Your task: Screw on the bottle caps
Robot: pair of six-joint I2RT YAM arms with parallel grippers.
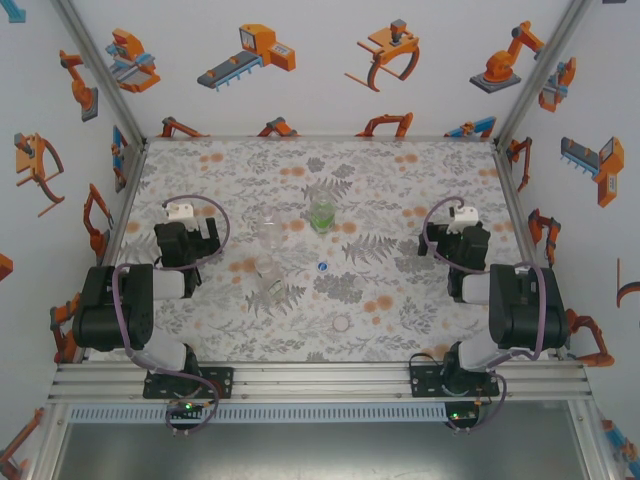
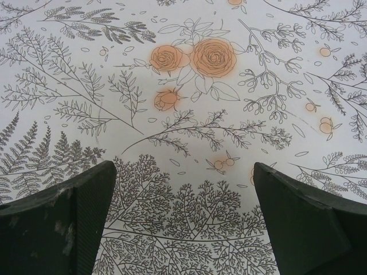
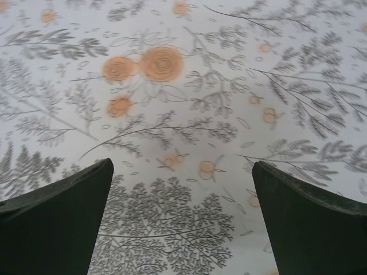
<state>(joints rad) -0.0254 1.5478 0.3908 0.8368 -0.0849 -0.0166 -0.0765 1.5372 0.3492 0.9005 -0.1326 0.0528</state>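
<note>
Three bottles stand mid-table in the top view: a green-tinted bottle (image 1: pixel 320 215) at the back, a colourless bottle (image 1: pixel 268 232) to its left, and another colourless bottle (image 1: pixel 268 281) nearer me. A small blue cap (image 1: pixel 322 266) lies on the cloth between them, and a white cap (image 1: pixel 341 324) lies nearer the front. I cannot tell a green cap apart from the green bottle. My left gripper (image 1: pixel 188 240) hovers left of the bottles, my right gripper (image 1: pixel 465 245) well to their right. Both grippers, left (image 2: pixel 180 217) and right (image 3: pixel 180 217), are open over bare patterned cloth.
The floral tablecloth (image 1: pixel 400 180) covers the whole table. White walls with orange robot pictures and an aluminium frame (image 1: pixel 320 380) at the near edge close it in. Both arm bases sit on that front rail.
</note>
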